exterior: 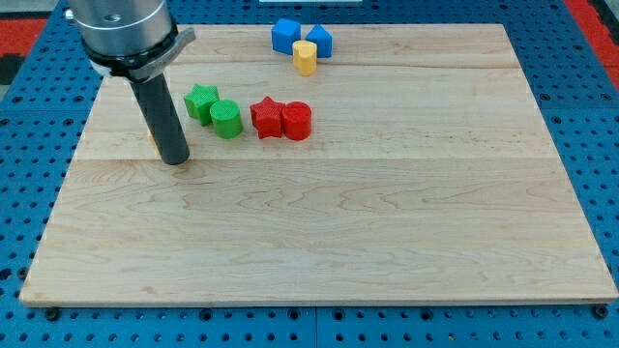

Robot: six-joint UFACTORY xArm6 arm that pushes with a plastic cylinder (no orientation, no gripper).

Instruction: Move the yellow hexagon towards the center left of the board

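- Rig: the arm ends in a dark rod with no jaws, so nothing can be open, closed or grasped. My tip (175, 160) rests on the board (338, 232) at the view's left, a little above mid-height.
- Contact: a thin sliver of yellow (153, 147) shows at the rod's left edge, just above the tip. It appears to touch the rod. Its shape cannot be made out, as the rod hides nearly all of it.
- Task item: the yellow block (305, 57) mostly hidden behind the rod; another yellow block, in plain sight, stands near the view's top, just right of centre. Its outline is rounded, not a hexagon's.
- Blue pair: a blue block (284, 35) and a second blue block (319, 41) sit at the top edge, flanking the yellow block and just beside it.
- Green pair: a green star (201, 101) and a green cylinder (225, 119) lie touching, near the tip on its right and slightly above it. The tip is apart from both.
- Red pair: a red star (265, 117) and a red cylinder (297, 121) lie touching, right of the green pair.
- Surround: a blue pegboard (580, 77) frames the board.
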